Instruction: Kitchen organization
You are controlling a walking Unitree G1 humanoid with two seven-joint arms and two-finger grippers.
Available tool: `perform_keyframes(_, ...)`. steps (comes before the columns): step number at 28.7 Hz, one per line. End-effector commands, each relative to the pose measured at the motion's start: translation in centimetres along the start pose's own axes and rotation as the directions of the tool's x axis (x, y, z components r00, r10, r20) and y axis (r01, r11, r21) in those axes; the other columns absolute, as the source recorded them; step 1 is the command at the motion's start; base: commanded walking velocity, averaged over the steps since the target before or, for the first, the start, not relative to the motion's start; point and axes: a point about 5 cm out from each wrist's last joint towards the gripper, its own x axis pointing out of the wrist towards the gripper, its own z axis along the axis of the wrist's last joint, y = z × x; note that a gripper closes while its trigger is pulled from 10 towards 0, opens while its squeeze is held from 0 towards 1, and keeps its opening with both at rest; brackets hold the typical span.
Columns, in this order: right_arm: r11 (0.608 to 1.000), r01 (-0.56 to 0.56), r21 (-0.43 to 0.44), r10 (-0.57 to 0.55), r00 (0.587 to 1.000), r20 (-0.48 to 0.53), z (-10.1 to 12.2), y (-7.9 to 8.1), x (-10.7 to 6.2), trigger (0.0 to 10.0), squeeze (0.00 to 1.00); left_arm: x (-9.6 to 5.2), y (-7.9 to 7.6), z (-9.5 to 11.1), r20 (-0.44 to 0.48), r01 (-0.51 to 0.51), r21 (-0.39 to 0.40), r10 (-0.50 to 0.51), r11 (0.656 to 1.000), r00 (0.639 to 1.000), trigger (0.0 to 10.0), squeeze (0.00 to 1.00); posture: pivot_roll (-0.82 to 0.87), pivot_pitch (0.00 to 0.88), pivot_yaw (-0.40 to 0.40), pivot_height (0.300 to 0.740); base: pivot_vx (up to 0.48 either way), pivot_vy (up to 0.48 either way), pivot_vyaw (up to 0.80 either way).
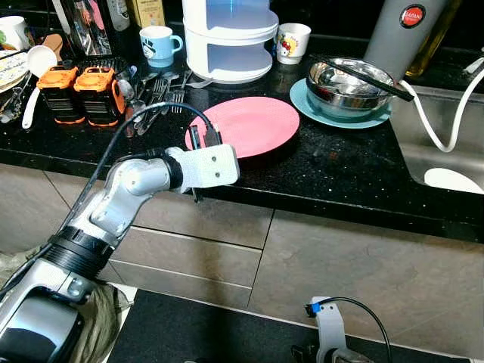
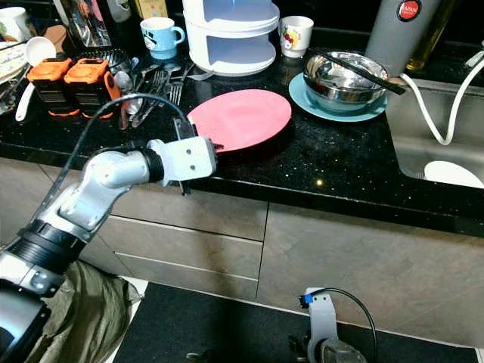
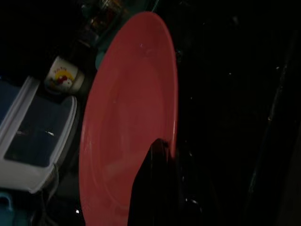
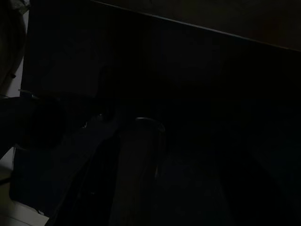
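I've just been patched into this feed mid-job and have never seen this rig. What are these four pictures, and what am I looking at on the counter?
The two wide pictures come from a stereo camera on a humanoid robot's head, looking down at a black kitchen counter. The other two come from cameras on its wrists, looking along each gripper's fingers.

The silver arm reaching in is the robot's left. Its left gripper is at the near edge of a pink plate; in the left wrist view one black finger lies over the plate's rim. Whether it grips the plate I cannot tell.

The right gripper hangs idle low by the cabinets, and its wrist view is nearly dark.

Also on the counter: a steel bowl on a teal plate, a blue mug, a white tiered container, loose cutlery, and two orange-topped blocks. A sink lies to the right.
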Motion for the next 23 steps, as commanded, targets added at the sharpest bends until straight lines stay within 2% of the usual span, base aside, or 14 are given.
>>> perform_keyframes(1,1.0,0.003,0.025,-0.003,1.0,-0.006,-0.6,0.0,-0.1,10.0,0.0,0.0,0.7,1.2,0.07,-0.038,-0.052,0.042,0.998,0.997,0.0,0.0,0.01,0.122,-0.005,0.74,0.0,0.0,0.0)
perform_keyframes(3,0.999,0.003,0.035,-0.003,1.0,-0.002,-0.6,0.0,0.0,10.0,0.0,-0.2,2.1,2.6,0.133,-0.107,-0.074,0.116,0.992,0.984,0.0,0.0,0.01,0.122,-0.005,0.74,0.0,0.0,0.0)
perform_keyframes(5,0.999,0.003,0.038,-0.003,1.0,-0.001,-0.6,0.0,0.0,10.0,0.0,-0.3,2.4,2.9,0.146,-0.121,-0.079,0.131,0.99,0.981,0.0,0.0,0.01,0.122,-0.005,0.74,0.0,0.0,0.0)
perform_keyframes(10,0.997,-0.003,0.071,0.003,1.0,0.01,-0.6,0.2,0.0,10.0,0.0,-1.1,5.3,6.5,0.284,-0.271,-0.125,0.296,0.954,0.912,0.0,0.0,0.02,0.11,-0.003,0.74,0.0,0.0,0.0)
perform_keyframes(13,0.997,0.0,0.071,0.0,1.0,0.005,-0.7,0.2,0.0,10.0,0.0,-1.5,5.9,7.5,0.322,-0.304,-0.151,0.338,0.941,0.885,0.0,0.0,0.02,0.107,-0.003,0.74,0.0,0.0,0.0)
perform_keyframes(19,0.999,0.002,0.046,-0.001,1.0,-0.025,-0.9,0.1,0.0,10.0,0.0,-1.9,6.7,8.6,0.363,-0.366,-0.262,0.443,0.893,0.82,0.0,0.0,0.03,0.088,-0.004,0.74,0.0,0.0,-0.76)
perform_keyframes(20,0.999,0.002,0.046,-0.001,1.0,-0.025,-0.9,0.1,0.0,10.0,0.0,-1.9,6.7,8.6,0.363,-0.366,-0.262,0.443,0.893,0.82,0.0,0.0,0.03,0.088,-0.004,0.74,0.0,0.0,-0.8)
perform_keyframes(21,0.999,0.003,0.053,-0.002,1.0,-0.022,-0.9,0.2,0.0,10.0,0.0,-1.8,7.0,9.0,0.377,-0.371,-0.334,0.484,0.867,0.79,0.0,0.0,0.03,0.089,-0.003,0.74,0.0,0.0,-0.8)
perform_keyframes(22,0.999,0.004,0.053,-0.003,1.0,-0.023,-0.8,0.2,0.0,10.0,0.0,-1.7,7.1,9.2,0.388,-0.366,-0.367,0.498,0.855,0.775,0.0,0.0,0.03,0.089,-0.003,0.74,0.0,0.0,-0.8)
perform_keyframes(23,0.999,0.004,0.053,-0.003,1.0,-0.023,-0.8,0.2,0.0,10.0,0.0,-1.7,7.1,9.2,0.388,-0.366,-0.367,0.498,0.855,0.775,0.0,0.0,0.03,0.089,-0.003,0.74,0.0,0.0,-0.8)
